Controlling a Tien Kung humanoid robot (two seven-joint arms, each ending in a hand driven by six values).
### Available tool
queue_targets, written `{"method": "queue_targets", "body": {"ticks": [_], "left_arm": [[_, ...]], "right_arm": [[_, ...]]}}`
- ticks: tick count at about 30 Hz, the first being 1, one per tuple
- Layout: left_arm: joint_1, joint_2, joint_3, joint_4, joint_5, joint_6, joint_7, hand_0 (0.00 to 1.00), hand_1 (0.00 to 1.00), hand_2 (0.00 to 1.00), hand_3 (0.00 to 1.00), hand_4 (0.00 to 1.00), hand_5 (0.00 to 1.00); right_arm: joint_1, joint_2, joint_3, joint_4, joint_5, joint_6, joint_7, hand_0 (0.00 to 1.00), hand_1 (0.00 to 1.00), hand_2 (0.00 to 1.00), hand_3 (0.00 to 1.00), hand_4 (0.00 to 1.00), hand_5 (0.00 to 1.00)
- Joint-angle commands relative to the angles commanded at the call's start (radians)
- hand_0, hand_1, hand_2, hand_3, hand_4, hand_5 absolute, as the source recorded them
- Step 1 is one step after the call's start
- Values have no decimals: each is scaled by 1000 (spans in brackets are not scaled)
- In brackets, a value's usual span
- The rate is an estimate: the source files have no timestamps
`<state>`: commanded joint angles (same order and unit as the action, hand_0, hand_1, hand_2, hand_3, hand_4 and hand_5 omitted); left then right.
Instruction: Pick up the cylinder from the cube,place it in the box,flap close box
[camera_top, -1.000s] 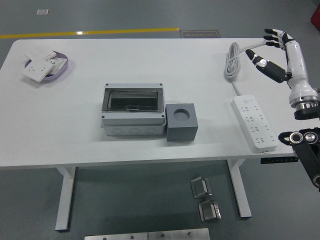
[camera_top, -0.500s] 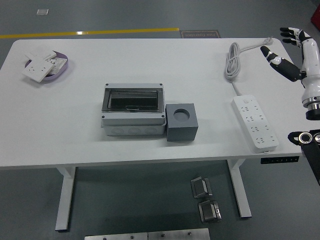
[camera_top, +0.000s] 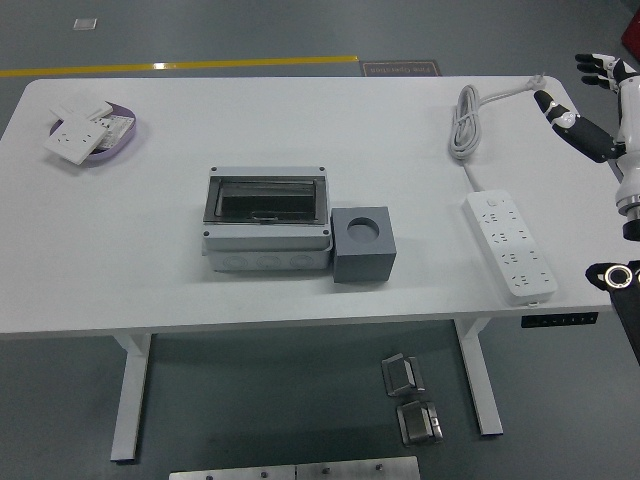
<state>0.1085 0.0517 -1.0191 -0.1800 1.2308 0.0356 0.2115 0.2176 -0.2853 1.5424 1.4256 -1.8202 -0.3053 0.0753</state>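
A grey box (camera_top: 265, 220) with a dark see-through lid lying shut stands mid-table. Touching its right side is a dark grey cube (camera_top: 362, 245) with a round hole in its top; I cannot make out a cylinder in the hole or anywhere else. My right hand (camera_top: 592, 105) hovers at the picture's right edge, over the table's far right corner, fingers spread and holding nothing. It is far from the cube and box. My left arm does not show.
A white power strip (camera_top: 508, 244) lies at the table's right, its coiled cord (camera_top: 465, 120) behind it. A purple tray (camera_top: 118, 146) with white socket plates sits at the far left. Metal parts (camera_top: 411, 398) lie on the floor below.
My right hand has moved a little to the right, its fingers still over the table's far right corner. Nothing on the table moved.
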Motion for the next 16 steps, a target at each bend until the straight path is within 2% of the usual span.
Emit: {"method": "queue_targets", "body": {"ticks": [16], "left_arm": [[-1, -1, -3, 0, 6, 1, 6, 586, 590, 526, 547, 502, 2]], "right_arm": [[14, 3, -16, 0, -48, 6, -17, 812, 724, 729, 724, 921, 522]]}}
